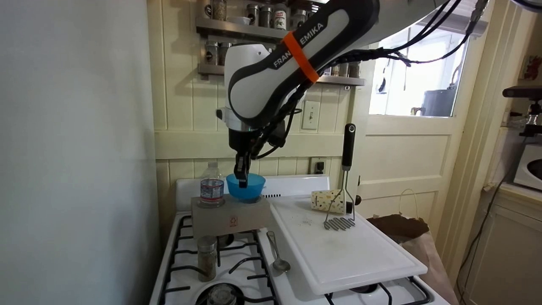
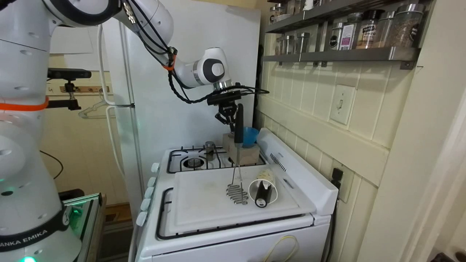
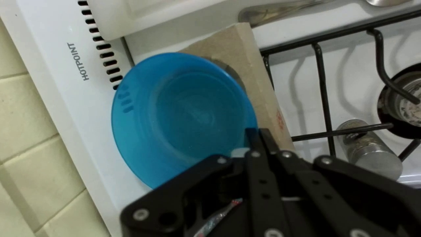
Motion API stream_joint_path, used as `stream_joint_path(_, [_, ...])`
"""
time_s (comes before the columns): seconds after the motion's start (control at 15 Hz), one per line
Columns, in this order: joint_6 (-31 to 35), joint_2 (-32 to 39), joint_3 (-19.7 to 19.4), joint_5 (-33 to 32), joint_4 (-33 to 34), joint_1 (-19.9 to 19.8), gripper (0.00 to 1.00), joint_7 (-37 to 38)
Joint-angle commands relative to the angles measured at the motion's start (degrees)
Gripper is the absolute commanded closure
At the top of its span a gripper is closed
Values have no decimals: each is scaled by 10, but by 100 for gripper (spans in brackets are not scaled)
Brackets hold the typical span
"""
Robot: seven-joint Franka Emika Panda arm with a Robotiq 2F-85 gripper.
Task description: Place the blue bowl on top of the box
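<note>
The black, two-fingered tool (image 3: pixel 259 131) fills the near part of the wrist view, its fingers almost together and clamped on the rim of the small, round, plastic blue bowl (image 3: pixel 197 115). The bowl is over the top of the plain grey-brown rectangular box (image 1: pixel 230 218), roughly level; whether its base bears on the box cannot be told. An upright clear plastic bottle (image 1: pixel 211 186) with a printed label stands on the same box, just beside the bowl.

The box sits at the rear of the white enamel bench (image 1: pixel 290 290) with burners, by a black metal grate (image 3: pixel 324 98). Nearer the front stands a small glass jar (image 1: pixel 207 258) with a silver lid; a metal spoon (image 1: pixel 281 265) lies between the grate and the large, flat white board (image 1: pixel 351 250). On the board, a black-handled steel masher (image 1: pixel 347 160) stands upright on its head, just beside a speckled cream cup (image 2: pixel 267 175) lying on its side, a dark object (image 2: pixel 263 196) in its mouth.
</note>
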Motion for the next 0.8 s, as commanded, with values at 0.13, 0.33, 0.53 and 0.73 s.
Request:
stream_joint_path(0.13, [-21, 33, -1, -17, 31, 5, 99, 5])
stream_joint_path(0.33, [-30, 42, 0, -16, 45, 8, 99, 7])
stream_joint_path(0.53, [-53, 38, 1, -13, 48, 11, 64, 13])
stream_joint_path(0.73, [-126, 15, 8, 13, 47, 13, 42, 26])
